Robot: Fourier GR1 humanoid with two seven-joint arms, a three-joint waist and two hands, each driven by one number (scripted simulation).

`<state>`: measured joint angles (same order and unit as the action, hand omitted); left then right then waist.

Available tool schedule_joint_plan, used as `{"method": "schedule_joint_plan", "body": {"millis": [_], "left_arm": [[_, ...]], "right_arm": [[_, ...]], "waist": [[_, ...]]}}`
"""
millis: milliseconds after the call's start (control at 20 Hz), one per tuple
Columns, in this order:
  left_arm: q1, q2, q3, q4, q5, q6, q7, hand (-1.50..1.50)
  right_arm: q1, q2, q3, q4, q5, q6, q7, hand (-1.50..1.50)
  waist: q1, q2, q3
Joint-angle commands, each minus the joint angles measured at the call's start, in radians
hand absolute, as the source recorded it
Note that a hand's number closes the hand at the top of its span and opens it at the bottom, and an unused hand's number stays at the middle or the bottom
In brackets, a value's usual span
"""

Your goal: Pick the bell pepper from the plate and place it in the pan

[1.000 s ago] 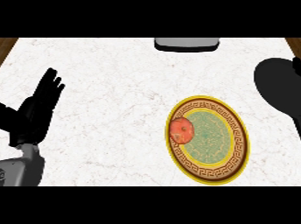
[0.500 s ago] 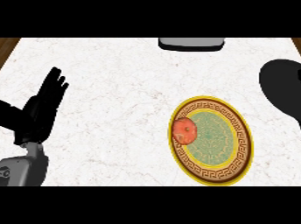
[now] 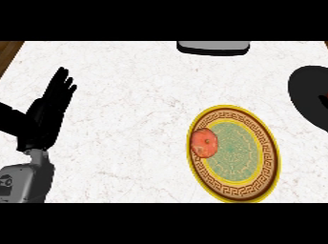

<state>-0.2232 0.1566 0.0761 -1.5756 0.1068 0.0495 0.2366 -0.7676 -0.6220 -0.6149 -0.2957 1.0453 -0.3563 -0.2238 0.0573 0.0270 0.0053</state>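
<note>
The bell pepper [image 3: 204, 142], red-orange, lies on the left part of the plate [image 3: 264, 183], touching its inner green field and close to the yellow rim. The plate (it looks taller than wide from this steep angle) sits on the white marbled worktop [image 3: 138, 95], right of centre and toward the near edge.

The pan [image 3: 316, 102] is a black shape at the right edge, up and to the right of the plate and apart from it, with its handle running down along the edge of the view. A small red patch shows at the pan's right side; what it is cannot be made out, since the frame cuts it off.

The left hand [image 3: 44, 116] shows at the left, well apart from the plate, released with fingers straight and pointing up, thumb spread to the side, holding nothing. Its grey forearm [image 3: 19, 181] comes in from the lower left.

A grey, dark-edged object [image 3: 214, 46] sits at the far edge of the worktop, above the plate. Nothing lies between the pepper and the pan but bare worktop and the plate itself.
</note>
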Motion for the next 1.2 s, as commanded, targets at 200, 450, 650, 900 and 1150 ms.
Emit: {"method": "schedule_joint_plan", "body": {"millis": [200, 450, 650, 900, 1150], "left_arm": [[-0.011, -0.001, 0.005, 0.019, 0.002, -0.005, -0.005, 0.00], [-0.013, -0.008, -0.011, -0.017, -0.009, 0.016, 0.048, 0.00], [0.032, -0.003, 0.003, -0.023, -0.007, 0.010, 0.013, 0.00], [0.039, 0.016, 0.031, -0.007, 0.017, -0.013, 0.000, 0.00], [0.044, -0.004, 0.011, -0.027, -0.011, 0.019, 0.015, 0.00]], "right_arm": [[-0.013, -0.041, -0.063, 0.108, -0.068, 0.078, -0.073, -1.50], [-0.008, -0.076, -0.197, 0.078, -0.226, 0.142, -0.250, -1.50], [0.013, -0.129, -0.307, 0.094, -0.344, 0.228, -0.290, -1.50], [0.137, -0.182, -0.412, 0.131, -0.467, 0.404, -0.396, -1.50], [0.228, -0.304, -0.467, 0.151, -0.544, 0.686, -0.466, -1.50]], "waist": [[0.005, 0.004, 0.002], [-0.022, -0.011, 0.002], [-0.025, -0.013, 0.002], [-0.043, -0.014, 0.001], [-0.053, -0.019, 0.001]]}}
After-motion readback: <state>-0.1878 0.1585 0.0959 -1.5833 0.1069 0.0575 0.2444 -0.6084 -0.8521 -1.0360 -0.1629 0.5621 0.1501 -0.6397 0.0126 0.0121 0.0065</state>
